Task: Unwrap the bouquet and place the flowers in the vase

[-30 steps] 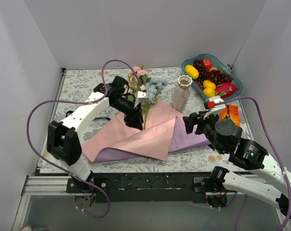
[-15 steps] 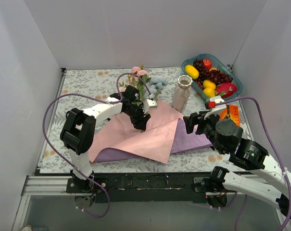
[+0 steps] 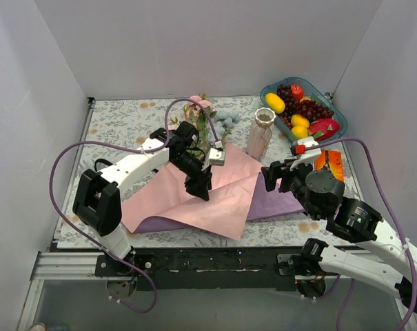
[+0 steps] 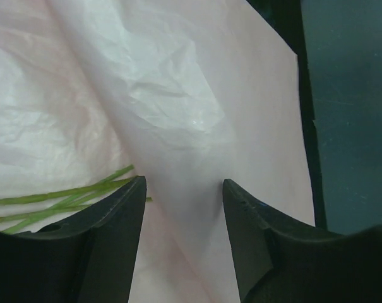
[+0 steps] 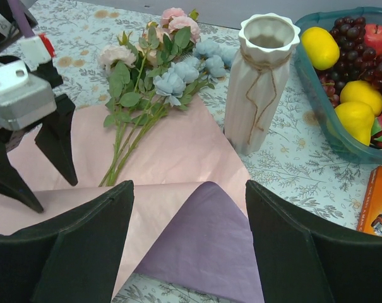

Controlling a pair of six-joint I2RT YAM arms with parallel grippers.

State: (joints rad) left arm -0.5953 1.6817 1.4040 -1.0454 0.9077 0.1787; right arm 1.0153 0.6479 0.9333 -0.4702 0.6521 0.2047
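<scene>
The bouquet lies partly opened: its wrapping paper is still folded over at the near side, pink side up, with a lilac flap folded over at the right. The flowers, pink and pale blue, lie loose at the paper's far corner with their stems pointing toward me. My left gripper points down at the pink sheet just near of the stem ends, open, with a paper crease running between its fingers. The white ribbed vase stands upright right of the flowers. My right gripper hovers open over the lilac flap.
A teal bowl of fruit stands at the back right, close behind the vase. An orange box lies by the right gripper. White walls close in the left, back and right sides of the patterned table.
My left gripper has moved a little toward the near edge, off the stem ends and over the pink paper, and its elbow has shifted. The right arm and the flowers stay put.
</scene>
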